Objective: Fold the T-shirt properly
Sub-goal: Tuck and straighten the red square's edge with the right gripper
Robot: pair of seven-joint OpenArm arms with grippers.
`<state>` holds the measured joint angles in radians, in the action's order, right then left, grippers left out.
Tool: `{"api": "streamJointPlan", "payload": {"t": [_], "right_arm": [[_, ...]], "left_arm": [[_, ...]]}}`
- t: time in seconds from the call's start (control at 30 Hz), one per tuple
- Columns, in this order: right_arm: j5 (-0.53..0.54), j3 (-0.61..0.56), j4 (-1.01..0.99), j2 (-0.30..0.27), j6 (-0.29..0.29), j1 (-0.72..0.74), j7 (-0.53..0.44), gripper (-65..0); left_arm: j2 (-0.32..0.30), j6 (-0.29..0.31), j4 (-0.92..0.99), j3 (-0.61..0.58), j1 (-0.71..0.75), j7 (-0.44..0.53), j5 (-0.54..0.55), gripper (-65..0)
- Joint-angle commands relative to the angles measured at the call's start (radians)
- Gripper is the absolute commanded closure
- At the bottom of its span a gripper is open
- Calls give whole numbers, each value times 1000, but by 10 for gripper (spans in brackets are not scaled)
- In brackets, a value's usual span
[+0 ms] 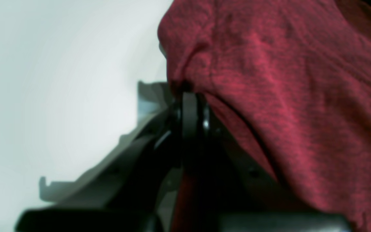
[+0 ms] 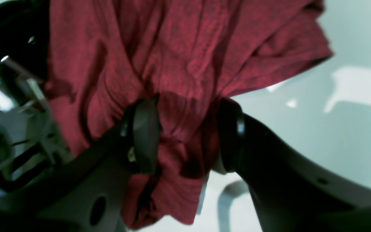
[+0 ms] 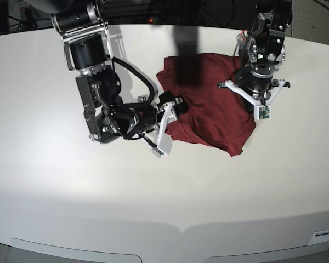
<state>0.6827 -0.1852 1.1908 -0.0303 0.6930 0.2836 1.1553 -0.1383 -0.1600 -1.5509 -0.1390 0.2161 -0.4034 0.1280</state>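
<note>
White table point(image 3: 55, 181), curved front edge, glare band across the near half. T-shirt point(image 3: 208, 107) lies crumpled in a rough heap toward the far edge, right of the table's middle; one corner trails toward the front edge.

Right gripper point(image 2: 185, 135): fingers point(image 2: 143, 135) stand well apart, a thick bunch of maroon cloth gathered between them and touching both pads. In the base view this gripper point(image 3: 172, 112) sits at the heap's left edge, arm lying low over the table.

Left gripper point(image 1: 188, 106): jaws pressed together, a fold of the T-shirt point(image 1: 285, 96) pinched at the tips, cloth draping over one side. Base view shows it point(image 3: 252, 90) at the heap's right edge, arm coming down from above.
</note>
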Motion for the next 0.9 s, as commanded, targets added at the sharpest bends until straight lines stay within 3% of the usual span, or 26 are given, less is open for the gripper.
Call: {"api": "streamJointPlan", "payload": {"t": [0.0, 0.23, 0.57, 0.87], "right_arm": [[46, 1, 17, 2, 5, 38, 6, -290], [81, 2, 53, 3, 5, 85, 81, -289], [81, 2, 69, 3, 5, 78, 92, -283], [81, 2, 69, 5, 5, 79, 127, -93]], "left_arm": [[-3, 0, -16, 0, -6, 12, -8, 0], [-3, 0, -16, 0, -6, 12, -8, 0], [-3, 0, -16, 0, -6, 16, -8, 0], [-3, 0, -16, 0, -6, 16, -8, 0]]}}
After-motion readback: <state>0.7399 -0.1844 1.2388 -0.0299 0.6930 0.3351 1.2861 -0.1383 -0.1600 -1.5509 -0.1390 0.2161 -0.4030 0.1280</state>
